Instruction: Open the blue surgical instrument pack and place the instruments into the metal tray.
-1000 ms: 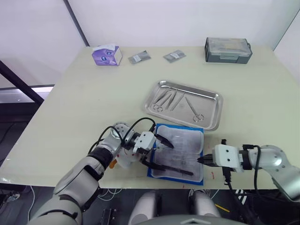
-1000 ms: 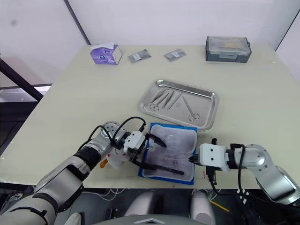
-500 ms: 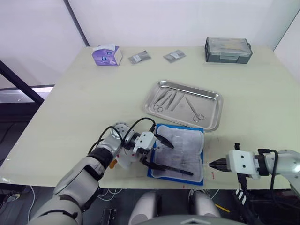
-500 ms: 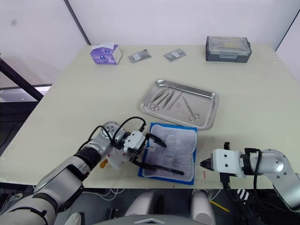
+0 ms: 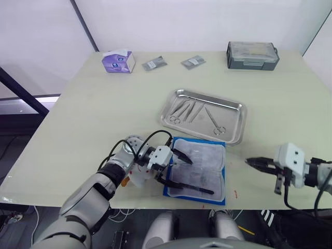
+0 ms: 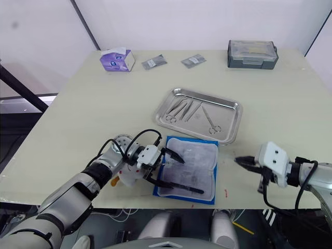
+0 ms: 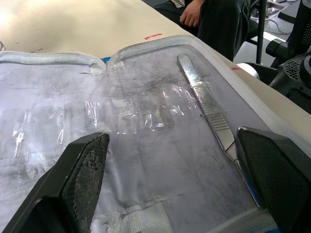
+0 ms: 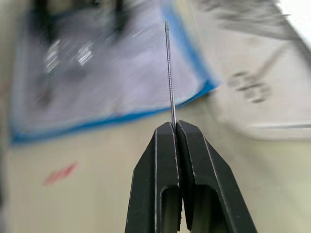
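The blue surgical instrument pack (image 5: 197, 166) is seen lying open near the table's front edge, just in front of the metal tray (image 5: 203, 115), in which several instruments (image 5: 188, 110) are laid. The left gripper (image 5: 176, 171) is held wide open over the pack's pale lining, one finger to each side, nothing gripped; a flat silvery handle (image 7: 206, 109) is left on the lining. To the pack's right, the right gripper (image 8: 175, 127) is pinched tight on a thin needle-like instrument (image 8: 169, 73), possibly a probe. No writing can be read anywhere.
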